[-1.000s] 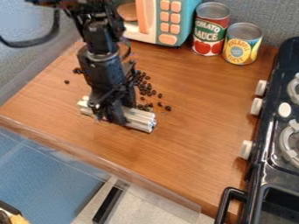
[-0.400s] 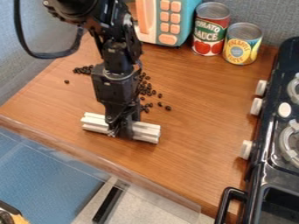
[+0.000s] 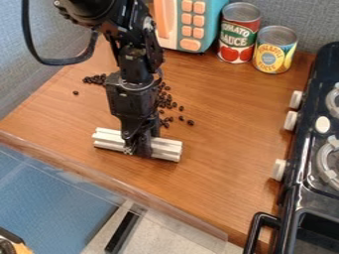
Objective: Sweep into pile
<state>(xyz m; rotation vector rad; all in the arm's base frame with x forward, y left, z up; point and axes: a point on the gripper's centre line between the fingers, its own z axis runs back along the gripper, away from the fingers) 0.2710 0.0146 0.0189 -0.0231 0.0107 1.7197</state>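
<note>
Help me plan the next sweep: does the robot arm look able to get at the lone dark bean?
Probably yes: only bare counter shows between the white bar in the gripper and the lone bean; the other beans lie farther back.

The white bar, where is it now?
In the camera view, the white bar is left of center, held in the tool, just below the scattered dark beans.

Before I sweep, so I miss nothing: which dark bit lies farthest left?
The lone dark bit, just below the upper-left cluster; every other visible bit lies farther right, mostly grouped.
</note>
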